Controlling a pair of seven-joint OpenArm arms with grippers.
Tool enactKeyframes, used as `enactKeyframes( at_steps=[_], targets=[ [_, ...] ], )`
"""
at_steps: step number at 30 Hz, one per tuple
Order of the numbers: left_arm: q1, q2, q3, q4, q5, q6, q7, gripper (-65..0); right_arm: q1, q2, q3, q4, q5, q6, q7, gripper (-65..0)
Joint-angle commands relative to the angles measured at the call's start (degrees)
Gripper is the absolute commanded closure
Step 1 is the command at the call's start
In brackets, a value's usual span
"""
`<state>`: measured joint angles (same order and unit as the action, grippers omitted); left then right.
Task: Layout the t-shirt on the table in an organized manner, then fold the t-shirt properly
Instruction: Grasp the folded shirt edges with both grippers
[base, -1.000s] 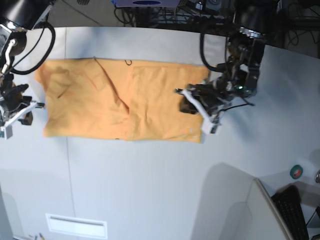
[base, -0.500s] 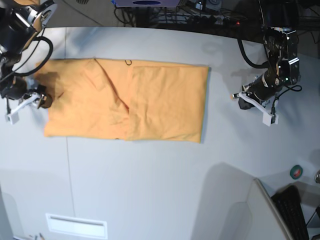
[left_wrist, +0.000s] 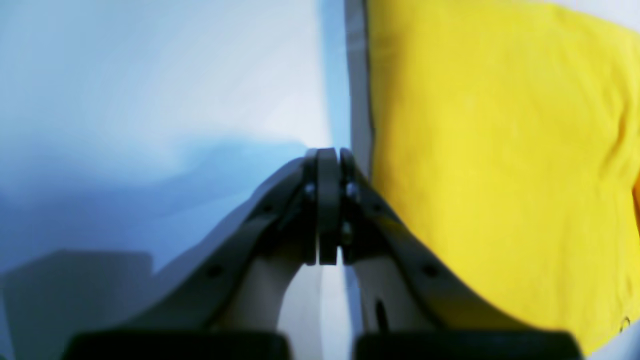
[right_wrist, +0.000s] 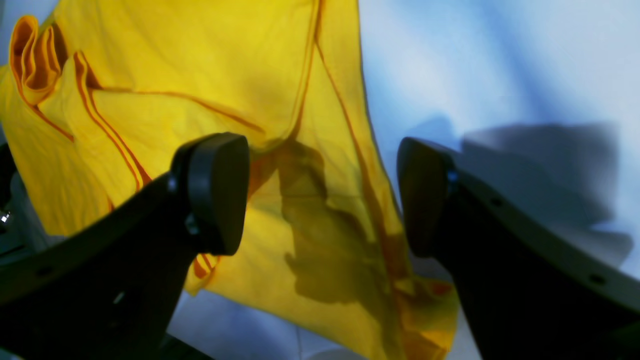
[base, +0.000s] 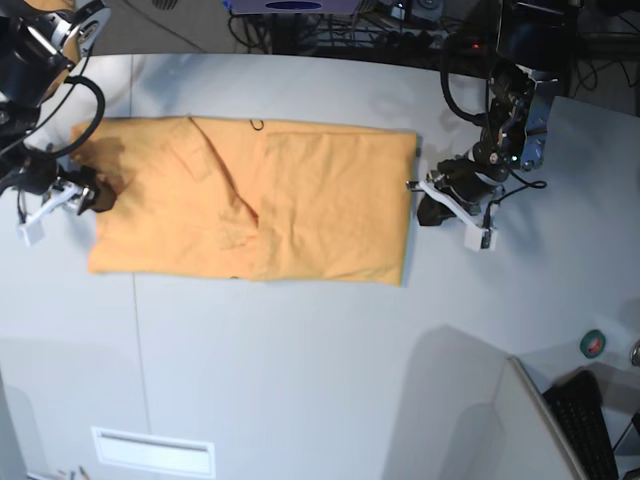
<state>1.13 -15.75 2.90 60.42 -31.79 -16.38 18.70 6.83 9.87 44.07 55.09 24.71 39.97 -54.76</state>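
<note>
Claw on the left arm is pressed closed on nothing just beside the folded t-shirt lying flat on the counter, while the right claw gapes open over the shirt's far end

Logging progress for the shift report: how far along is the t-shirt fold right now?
Done: the t-shirt lies on the table as a long rectangle, sides folded in. In hand: the open right gripper straddles one end's edge; the shut left gripper sits beside the other end, holding nothing. Left: the crosswise folds.
</note>
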Motion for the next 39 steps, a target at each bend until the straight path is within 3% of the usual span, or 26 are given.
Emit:
enactKeyframes(
  at_steps=[1, 4, 9, 16, 18, 20, 21, 28, 33, 39],
  targets=[
    [-0.7, -0.2, 0.9, -0.2, 0.5, 0.5, 1.0, 0.0, 0.3, 0.4, -1.7, 0.2, -0.8, 0.0, -1.1, -43.2],
    [-1.6, 1.1, 2.3, -0.2, 0.5, 0.5, 1.0, 0.0, 0.3, 0.4, -5.8, 0.1, -0.6, 0.0, -0.9, -43.2],
    [-3.1, 2.6, 2.6, -0.5, 0.5, 0.6, 1.1, 0.0, 0.4, -0.2, -6.8, 0.1, -0.6, 0.0, -0.8, -41.7],
    [-4.2, 2.7, 2.6, -0.6, 0.5, 0.6, 1.3, 0.0, 0.3, -0.1, -7.3, 0.0, -0.9, 0.0, 3.3, -22.1],
    [-4.2, 2.7, 2.6, -0.6, 0.5, 0.6, 1.3, 0.0, 0.4, -0.1, -7.4, 0.0, -0.9, 0.0, 4.0, -14.6],
    [-4.2, 3.0, 2.6, -0.6, 0.5, 0.6, 1.4, 0.0, 0.6, -0.1, -7.5, 0.0, -1.0, 0.0, 4.9, -2.1],
    [-4.2, 3.7, 2.6, -0.6, 0.5, 0.6, 1.4, 0.0, 0.7, -0.1, -7.5, 0.0, -1.0, 0.0, 5.1, 0.0],
    [-4.7, 4.4, 6.1, -0.5, 0.5, 0.6, 1.1, 0.0, 1.7, 0.2, -8.3, 2.3, -1.1, 0.0, 5.2, 0.0],
    [-6.8, 4.5, 8.4, -1.8, 0.5, 0.7, 1.1, 0.0, -2.9, 0.7, -18.5, 15.5, -1.1, 0.0, 5.3, 0.0],
    [-10.2, 6.3, 8.6, -4.9, 0.5, 0.7, 1.4, 0.0, -8.2, 0.5, -29.2, 31.5, -1.0, -7.3, 5.0, 0.0]
  ],
)
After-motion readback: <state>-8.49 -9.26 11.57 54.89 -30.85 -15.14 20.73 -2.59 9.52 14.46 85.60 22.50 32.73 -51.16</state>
